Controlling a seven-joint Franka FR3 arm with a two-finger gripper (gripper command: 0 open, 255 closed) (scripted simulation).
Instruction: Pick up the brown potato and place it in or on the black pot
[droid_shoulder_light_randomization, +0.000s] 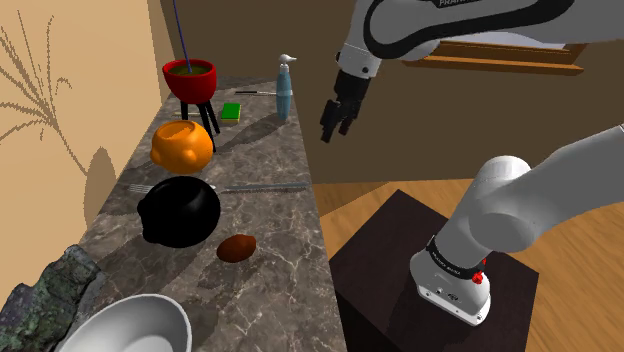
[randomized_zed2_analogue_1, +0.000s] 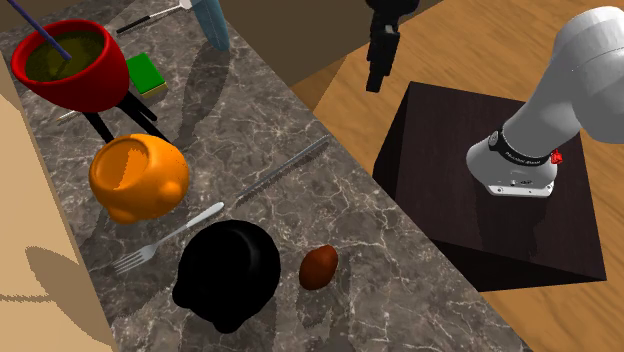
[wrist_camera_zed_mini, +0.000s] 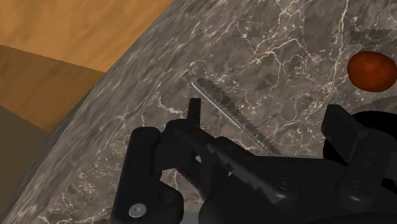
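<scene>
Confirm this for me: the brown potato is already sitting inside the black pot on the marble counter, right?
Not quite. The brown potato lies on the marble counter beside the black pot, not inside it, as the second exterior view shows.

The counter (droid_shoulder_light_randomization: 280, 270) is grey-brown marble with pale veins. The potato (droid_shoulder_light_randomization: 237, 248) is reddish brown; the pot (droid_shoulder_light_randomization: 180, 212) is plain black, like the gripper (droid_shoulder_light_randomization: 336, 128). The rounded vessel (droid_shoulder_light_randomization: 182, 146) is orange, the legged bowl (droid_shoulder_light_randomization: 190, 90) red, and the bottle (droid_shoulder_light_randomization: 283, 95) nearest the gripper blue.
</scene>
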